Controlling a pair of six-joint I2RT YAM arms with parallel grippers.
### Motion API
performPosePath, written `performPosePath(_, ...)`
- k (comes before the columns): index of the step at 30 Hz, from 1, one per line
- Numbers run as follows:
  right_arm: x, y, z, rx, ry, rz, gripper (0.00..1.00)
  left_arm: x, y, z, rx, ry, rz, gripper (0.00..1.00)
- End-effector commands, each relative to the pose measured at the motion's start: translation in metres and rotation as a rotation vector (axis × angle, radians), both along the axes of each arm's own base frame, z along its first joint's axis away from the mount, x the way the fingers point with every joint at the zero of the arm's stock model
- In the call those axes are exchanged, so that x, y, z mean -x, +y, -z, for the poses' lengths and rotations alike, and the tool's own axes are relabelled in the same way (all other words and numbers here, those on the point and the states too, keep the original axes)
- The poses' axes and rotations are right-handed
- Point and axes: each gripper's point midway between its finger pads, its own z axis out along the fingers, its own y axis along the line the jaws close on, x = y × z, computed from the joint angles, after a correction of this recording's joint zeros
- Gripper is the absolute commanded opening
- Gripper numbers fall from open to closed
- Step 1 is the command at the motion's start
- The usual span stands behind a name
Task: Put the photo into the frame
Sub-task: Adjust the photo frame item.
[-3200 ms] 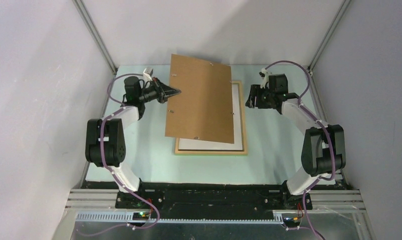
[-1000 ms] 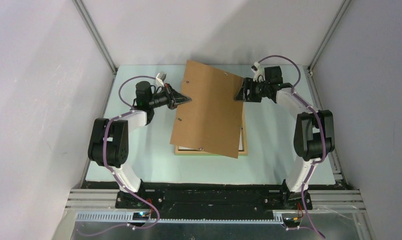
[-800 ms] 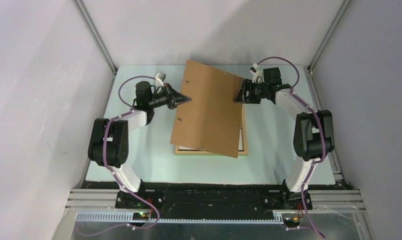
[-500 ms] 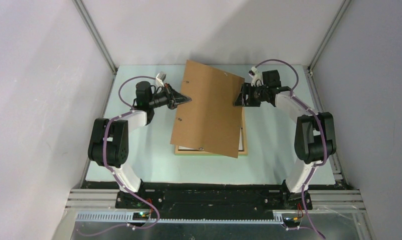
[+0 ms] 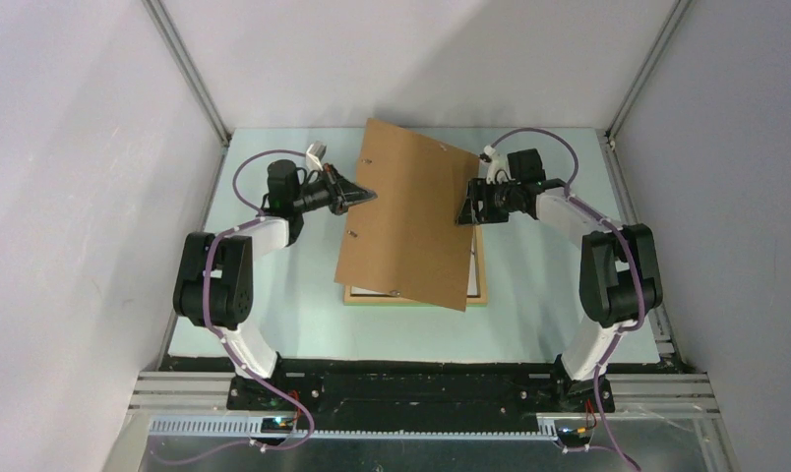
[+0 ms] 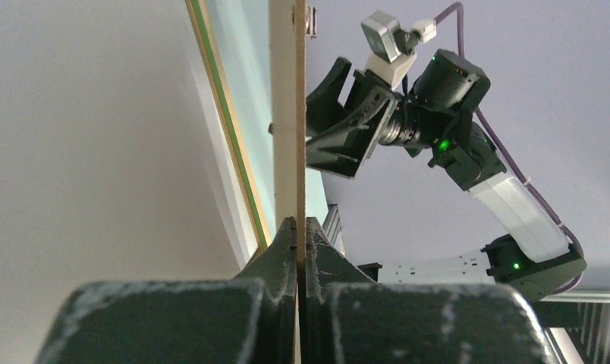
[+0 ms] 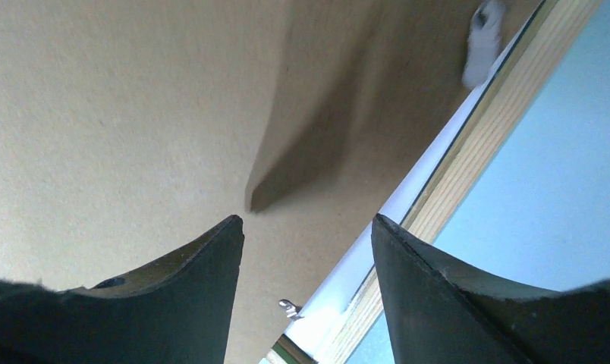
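On the table (image 5: 273, 315), at its centre, lay one frame (image 5: 367, 298) holding one photo (image 7: 336, 292) (white back up). Above them one brown backing board (image 5: 411, 221) tilted, its left edge pinched by the left gripper (image 5: 370, 196). The right gripper (image 5: 465, 206) stood with fingers spread beside the board's right edge.

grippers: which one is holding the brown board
The left gripper, shut on the brown board; the right gripper is open beside its opposite edge, clamping nothing.

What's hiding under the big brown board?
The wooden frame lies under it; only its near and right edges peek out, with a white strip inside, probably the photo face down. The board covers the rest, so the picture side can't be seen.
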Motion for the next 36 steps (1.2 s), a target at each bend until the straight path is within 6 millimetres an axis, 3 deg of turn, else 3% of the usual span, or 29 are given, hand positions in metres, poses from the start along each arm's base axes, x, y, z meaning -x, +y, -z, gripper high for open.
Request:
performPosePath(1, 0.016, 0.006, -0.012, -0.013, -0.018, -0.046, 0.67, -0.013, -0.002, -0.041, 0.033, -0.141, -0.01, 0.0)
performPosePath(19, 0.036, 0.009, -0.013, -0.037, 0.028, -0.093, 0.67, -0.027, 0.002, -0.031, 0.035, -0.111, -0.057, 0.0)
performPosePath(36, 0.063, 0.017, -0.012, -0.031, 0.078, -0.173, 0.66, -0.041, 0.005, -0.034, 0.032, -0.127, -0.09, 0.0)
